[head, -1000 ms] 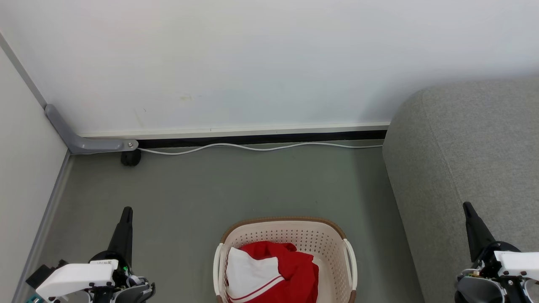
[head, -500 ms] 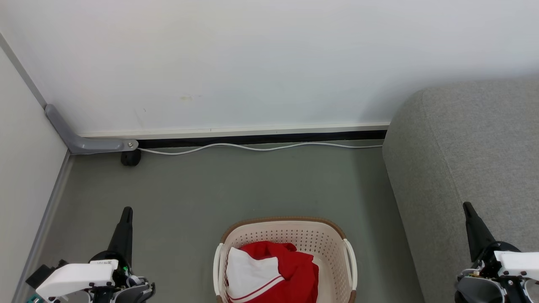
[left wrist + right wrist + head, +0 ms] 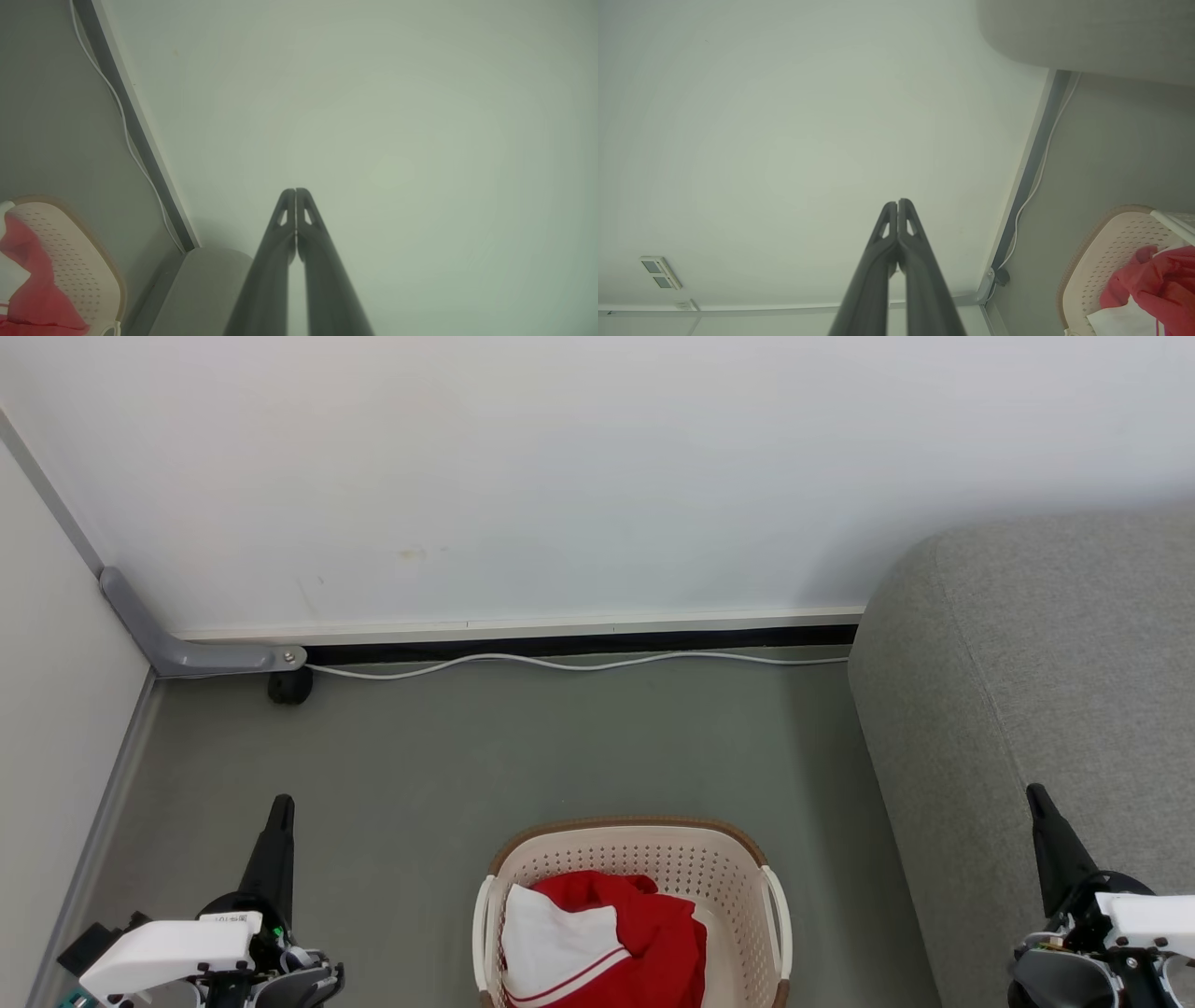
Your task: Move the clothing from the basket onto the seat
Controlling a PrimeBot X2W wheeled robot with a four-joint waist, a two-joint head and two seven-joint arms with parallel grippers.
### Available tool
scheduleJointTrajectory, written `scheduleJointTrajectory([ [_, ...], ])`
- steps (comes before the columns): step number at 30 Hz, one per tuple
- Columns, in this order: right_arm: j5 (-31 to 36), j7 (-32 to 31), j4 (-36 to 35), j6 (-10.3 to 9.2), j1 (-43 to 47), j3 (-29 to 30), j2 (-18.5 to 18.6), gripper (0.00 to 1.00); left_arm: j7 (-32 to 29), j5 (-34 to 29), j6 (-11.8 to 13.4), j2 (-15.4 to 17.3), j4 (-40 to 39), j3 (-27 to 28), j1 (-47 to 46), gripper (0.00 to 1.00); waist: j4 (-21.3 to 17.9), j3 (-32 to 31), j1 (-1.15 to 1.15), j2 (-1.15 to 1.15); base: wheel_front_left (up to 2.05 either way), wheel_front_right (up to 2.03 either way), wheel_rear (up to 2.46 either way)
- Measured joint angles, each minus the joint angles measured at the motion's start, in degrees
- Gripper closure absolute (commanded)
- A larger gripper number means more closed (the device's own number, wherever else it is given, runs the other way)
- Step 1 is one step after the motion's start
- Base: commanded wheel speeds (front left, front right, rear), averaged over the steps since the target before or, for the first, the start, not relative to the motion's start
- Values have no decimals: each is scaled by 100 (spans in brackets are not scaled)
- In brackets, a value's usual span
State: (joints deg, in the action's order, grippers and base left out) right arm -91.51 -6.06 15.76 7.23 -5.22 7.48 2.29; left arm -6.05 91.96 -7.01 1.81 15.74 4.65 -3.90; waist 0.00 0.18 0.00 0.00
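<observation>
Lying at 4 o'clock of the left gripper (image 3: 280, 803) and 8 o'clock of the right gripper (image 3: 1033, 793), both pressed together and empty, the clothing (image 3: 663, 938) looks nearer the left.

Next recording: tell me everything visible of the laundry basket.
The basket is an oval tub of cream-white perforated plastic with a brown woven-look rim and a white handle on each side. It stands upright on the grey-green floor, left of the sofa and apart from it, its near end cut off by the head view's edge. Crumpled red-and-white clothing lies inside. The left gripper and right gripper, both shut, are clear of it.
</observation>
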Motion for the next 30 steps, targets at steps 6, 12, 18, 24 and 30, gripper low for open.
scheduleJointTrajectory([
  [6, 0, 0, 0, 0, 0, 0, 0, 100, 0, 0, 0, 0, 0, 0, 0, 100, 0, 0, 0, 0, 0, 0, 0],
  [12, 0, 0, 0, 0, 0, 0, 0, 100, 0, 0, 0, 0, 0, 0, 0, 100, 0, 0, 0, 0, 0, 0, 0],
  [18, 0, 0, 0, 0, 0, 0, 0, 100, 0, 0, 0, 0, 0, 0, 0, 100, 0, 0, 0, 0, 0, 0, 0],
  [24, 0, 0, 0, 0, 0, 0, 0, 100, 0, 0, 0, 0, 0, 0, 0, 100, 0, 0, 0, 0, 0, 0, 0],
  [30, 0, 0, 0, 0, 0, 0, 0, 100, 0, 0, 0, 0, 0, 0, 0, 100, 0, 0, 0, 0, 0, 0, 0],
])
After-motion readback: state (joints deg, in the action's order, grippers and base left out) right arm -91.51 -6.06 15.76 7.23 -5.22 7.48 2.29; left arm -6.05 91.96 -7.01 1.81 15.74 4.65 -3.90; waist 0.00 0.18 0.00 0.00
